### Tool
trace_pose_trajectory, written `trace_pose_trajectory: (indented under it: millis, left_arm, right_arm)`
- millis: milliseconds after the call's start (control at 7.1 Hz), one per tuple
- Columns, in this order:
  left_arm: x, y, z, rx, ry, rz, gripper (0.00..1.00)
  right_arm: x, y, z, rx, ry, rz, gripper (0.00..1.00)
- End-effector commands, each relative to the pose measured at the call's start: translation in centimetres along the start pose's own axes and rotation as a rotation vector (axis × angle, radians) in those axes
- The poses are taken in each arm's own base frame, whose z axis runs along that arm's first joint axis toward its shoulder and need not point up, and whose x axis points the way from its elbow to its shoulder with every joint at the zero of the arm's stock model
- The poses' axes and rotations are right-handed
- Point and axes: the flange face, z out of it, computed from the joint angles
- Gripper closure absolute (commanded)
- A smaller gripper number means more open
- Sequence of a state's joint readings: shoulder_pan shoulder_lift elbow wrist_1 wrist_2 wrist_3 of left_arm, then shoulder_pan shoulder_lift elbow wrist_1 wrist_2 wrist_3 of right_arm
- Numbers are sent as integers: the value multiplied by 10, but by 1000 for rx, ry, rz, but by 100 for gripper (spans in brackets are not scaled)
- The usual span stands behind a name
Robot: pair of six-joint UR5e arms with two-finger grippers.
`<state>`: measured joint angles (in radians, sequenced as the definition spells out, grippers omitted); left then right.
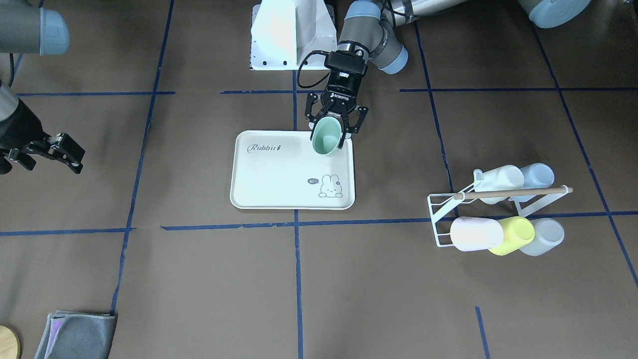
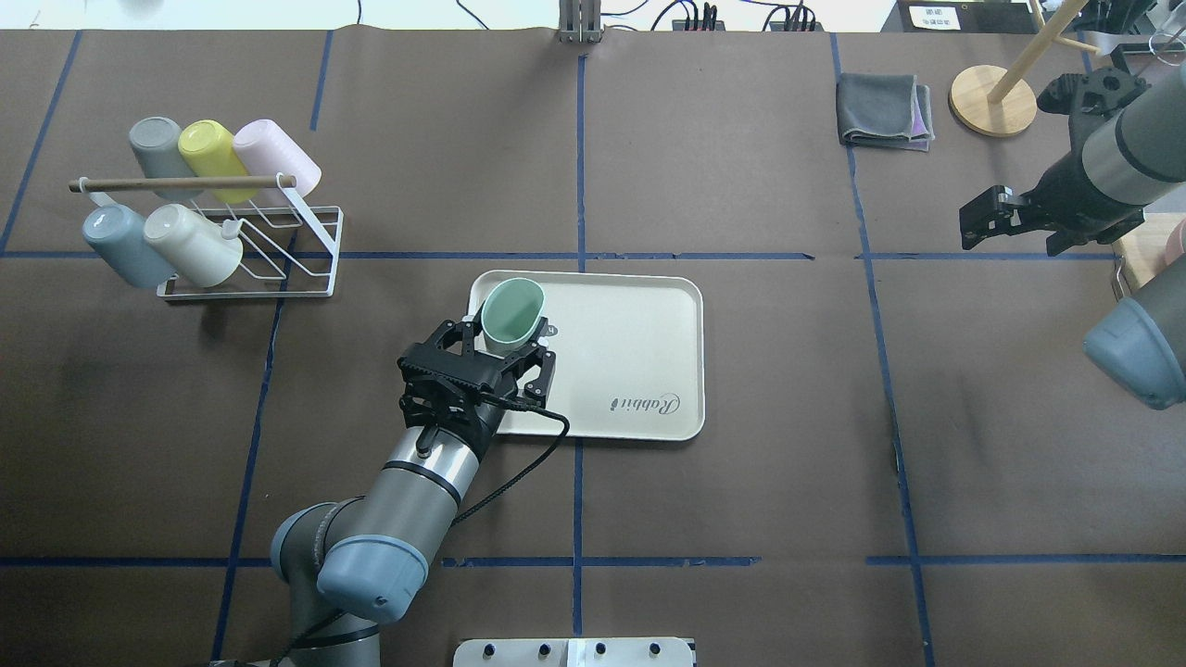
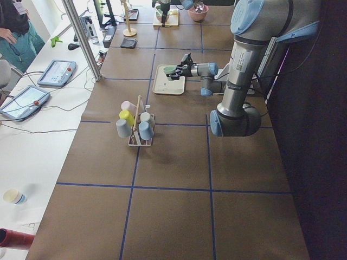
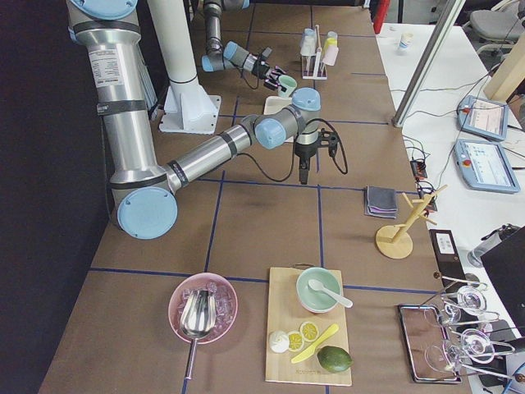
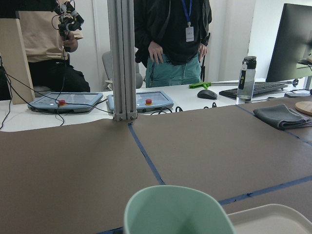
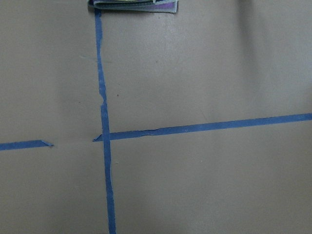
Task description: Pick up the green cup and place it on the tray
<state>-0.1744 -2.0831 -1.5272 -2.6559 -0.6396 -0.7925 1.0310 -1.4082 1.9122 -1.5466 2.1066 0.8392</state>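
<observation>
The pale mint-green cup point(image 1: 326, 138) is tilted, its mouth turned away from the robot. My left gripper point(image 1: 333, 128) is shut on it and holds it over the tray's left end. In the overhead view the cup point(image 2: 511, 310) sits between the fingers of the left gripper point(image 2: 511, 338). The cream-white tray point(image 1: 279, 184) with the "Rabbit" script lies at the table's middle point(image 2: 639, 315). The left wrist view shows the cup's rim point(image 5: 175, 214) and a tray edge point(image 5: 273, 219). My right gripper point(image 1: 60, 152) point(image 2: 984, 220) is open and empty, far from the tray.
A white wire rack point(image 1: 443, 219) with several pastel cups, among them a yellow one point(image 1: 513, 235), stands to my left point(image 2: 296, 269). A folded grey cloth point(image 2: 880, 111) and a wooden stand point(image 2: 991, 97) are at the far right. People stand past the table's far edge.
</observation>
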Motion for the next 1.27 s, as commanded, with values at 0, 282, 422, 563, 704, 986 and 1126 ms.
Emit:
trace_pose_trajectory:
  millis: [0,282,422,563,704,986,1126]
  left_arm:
    - [9,-1,5,8,3,-14,98]
    - [32,11,26,0,-10,6,98]
    - [31,14,29,-2,-16,13,98]
    - [25,16,35,1,-21,15,98]
    - [20,20,39,3,-17,8,98]
    - [22,21,40,3,-17,9,97]
    - [25,28,47,-2,-25,19,97]
  right_arm:
    - [3,-3,0,1,3,8,0]
    - [5,-4,2,-5,1,12,0]
    - [5,-5,2,-4,1,13,0]
    - [6,-5,1,-4,2,15,0]
    - [6,-5,1,-4,2,15,0]
    - [6,-6,1,-1,2,15,0]
    - [6,-6,1,-2,3,16,0]
